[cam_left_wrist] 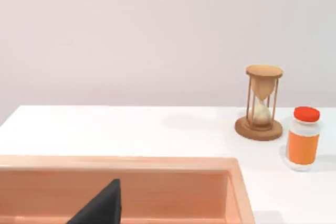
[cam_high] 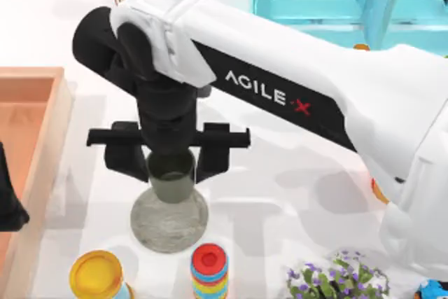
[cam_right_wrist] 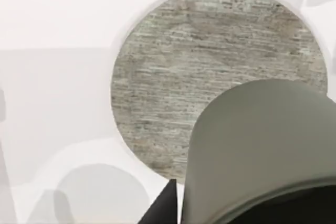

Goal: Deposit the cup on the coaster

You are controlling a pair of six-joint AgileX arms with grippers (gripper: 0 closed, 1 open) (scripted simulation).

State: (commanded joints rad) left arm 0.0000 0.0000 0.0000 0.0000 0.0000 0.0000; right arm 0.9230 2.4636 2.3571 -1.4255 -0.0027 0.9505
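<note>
The right hand (cam_high: 170, 166) grasps the cup (cam_high: 171, 178) over the coaster (cam_high: 169, 220) on the bench (cam_high: 294, 194); the left hand's (cam_left_wrist: 100, 208) grip cannot be told.

Opaque matt grey-green cup (cam_high: 171, 178), matt mottled stone-like coaster (cam_high: 169, 220), turned-wood hourglass (cam_left_wrist: 261, 103), smooth matt white table (cam_high: 294, 194).

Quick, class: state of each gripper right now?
Right gripper: closed on the cup, above the coaster.
Left gripper: parked at the table's left over the wooden tray; cannot be told.
</note>
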